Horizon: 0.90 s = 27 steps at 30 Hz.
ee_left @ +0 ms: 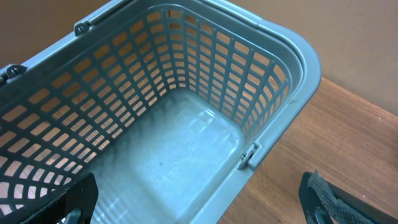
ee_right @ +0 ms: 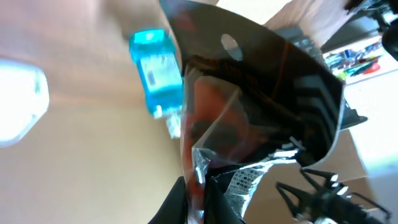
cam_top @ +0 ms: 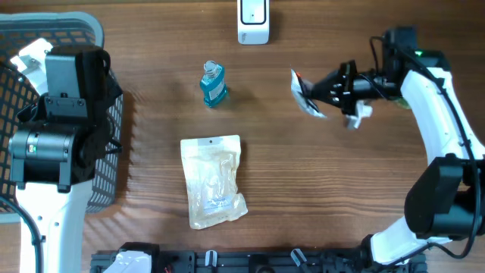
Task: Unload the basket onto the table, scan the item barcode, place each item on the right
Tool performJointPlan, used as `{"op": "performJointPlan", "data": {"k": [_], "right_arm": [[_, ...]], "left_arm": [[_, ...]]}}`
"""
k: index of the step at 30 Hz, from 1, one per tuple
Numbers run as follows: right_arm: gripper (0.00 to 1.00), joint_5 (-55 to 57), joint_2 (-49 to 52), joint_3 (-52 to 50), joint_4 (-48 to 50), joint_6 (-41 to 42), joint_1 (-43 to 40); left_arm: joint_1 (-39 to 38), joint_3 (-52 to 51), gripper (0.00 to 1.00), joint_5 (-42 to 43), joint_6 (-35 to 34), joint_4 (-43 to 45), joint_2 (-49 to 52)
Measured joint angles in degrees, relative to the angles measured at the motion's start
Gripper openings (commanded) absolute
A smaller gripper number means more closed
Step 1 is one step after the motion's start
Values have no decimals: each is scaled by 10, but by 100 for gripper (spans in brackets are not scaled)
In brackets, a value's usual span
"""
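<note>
Jaws of the right gripper clench a glossy black-and-clear plastic pouch along its right edge; left gripper gapes above a grey slotted basket.

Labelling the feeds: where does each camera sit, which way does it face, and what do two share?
Overhead: above the table, straight down; left arm and right arm show.
Left wrist: faces down into the basket; open fingers at bottom corners.
Right wrist: faces the bottle and scanner past its held packet.
Shared: overhead also shows bottle, scanner, packet, basket.
</note>
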Motion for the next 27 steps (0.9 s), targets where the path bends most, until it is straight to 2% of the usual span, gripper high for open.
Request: {"op": "performJointPlan", "data": {"k": [5,8,27], "right_arm": [[4,24,32,0,-120,0,-8],[5,36,52,0,-145,-1,-8],[5,40,56,0,-127,-1,-8]], "left_arm": [[0,0,100,0,0,0,0],[0,0,100,0,0,0,0],[0,0,100,0,0,0,0]]}}
